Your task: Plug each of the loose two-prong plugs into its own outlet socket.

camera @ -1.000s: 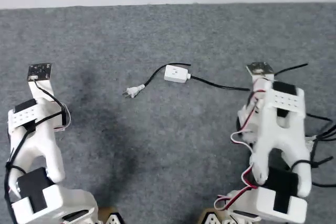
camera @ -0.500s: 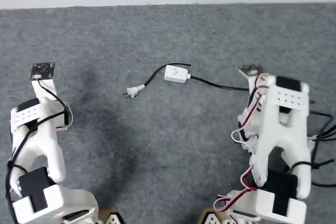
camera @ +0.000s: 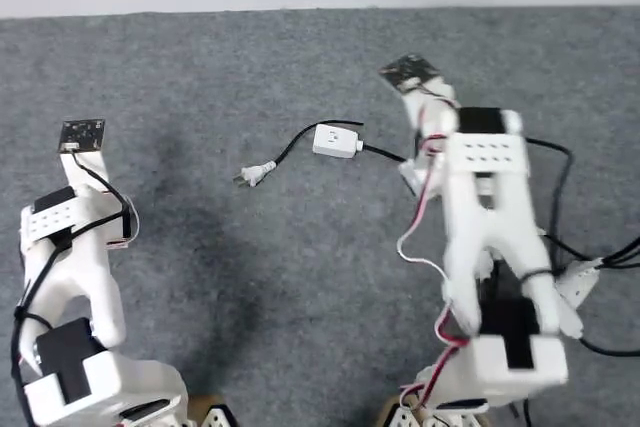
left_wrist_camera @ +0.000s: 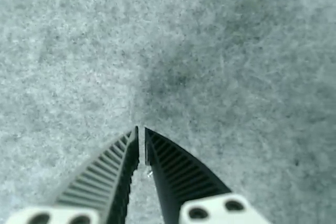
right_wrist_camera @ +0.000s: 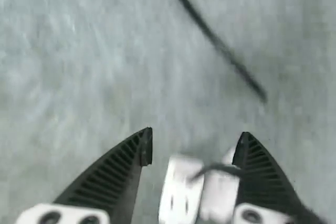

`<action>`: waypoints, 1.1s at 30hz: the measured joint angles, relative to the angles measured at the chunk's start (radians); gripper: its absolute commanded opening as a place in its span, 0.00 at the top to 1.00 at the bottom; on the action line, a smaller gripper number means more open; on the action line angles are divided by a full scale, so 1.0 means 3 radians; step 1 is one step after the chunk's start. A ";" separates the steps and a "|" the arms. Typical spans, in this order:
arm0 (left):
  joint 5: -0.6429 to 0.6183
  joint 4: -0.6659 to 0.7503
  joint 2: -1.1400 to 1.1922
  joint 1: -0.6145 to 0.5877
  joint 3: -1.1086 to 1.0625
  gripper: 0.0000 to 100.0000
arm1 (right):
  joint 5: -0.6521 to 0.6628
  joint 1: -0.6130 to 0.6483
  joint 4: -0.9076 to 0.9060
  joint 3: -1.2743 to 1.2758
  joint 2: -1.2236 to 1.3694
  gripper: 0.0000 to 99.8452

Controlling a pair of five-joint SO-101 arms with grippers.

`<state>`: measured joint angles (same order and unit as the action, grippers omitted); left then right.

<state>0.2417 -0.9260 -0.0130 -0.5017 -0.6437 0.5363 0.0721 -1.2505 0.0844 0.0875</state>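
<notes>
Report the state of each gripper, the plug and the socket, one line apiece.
left gripper: shut, empty, over bare carpet.
right gripper: open, holding nothing, to the right of the outlet socket.
two-prong plug: loose, unplugged, lying on the carpet.
outlet socket: empty, nothing plugged in.

The white moulded-plastic left arm [camera: 72, 277] carries a black servo block [camera: 60, 357], thin black cables [camera: 105, 192] and a small dark circuit board [camera: 79, 134]. The white plastic right arm [camera: 487, 217], marked with rows of small holes, is strung with red and white wires [camera: 425, 222]. Both arms have black ribbed, tapering fingers [left_wrist_camera: 176, 166] on white mounts [left_wrist_camera: 212, 211] with dark round screw holes.
</notes>
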 measured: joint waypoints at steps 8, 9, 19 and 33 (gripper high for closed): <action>0.0000 0.0000 0.0005 0.0000 0.0000 0.99 | 0.0102 0.0327 0.1064 -0.0568 0.0992 0.77; 0.0000 0.0000 0.0005 0.0000 0.0000 0.99 | 0.0174 0.0368 0.1100 -0.0665 0.1120 0.77; 0.0000 0.0000 0.0005 0.0000 0.0000 0.99 | 0.0675 0.0522 0.1171 -0.1836 0.2307 0.77; 0.0000 0.0000 0.0005 0.0000 0.0000 0.99 | 0.0880 0.0665 -0.0133 -0.2644 0.2685 0.77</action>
<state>0.2417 -0.9260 -0.0115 -0.5017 -0.6437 0.8002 0.2716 -1.2904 -0.7089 0.8930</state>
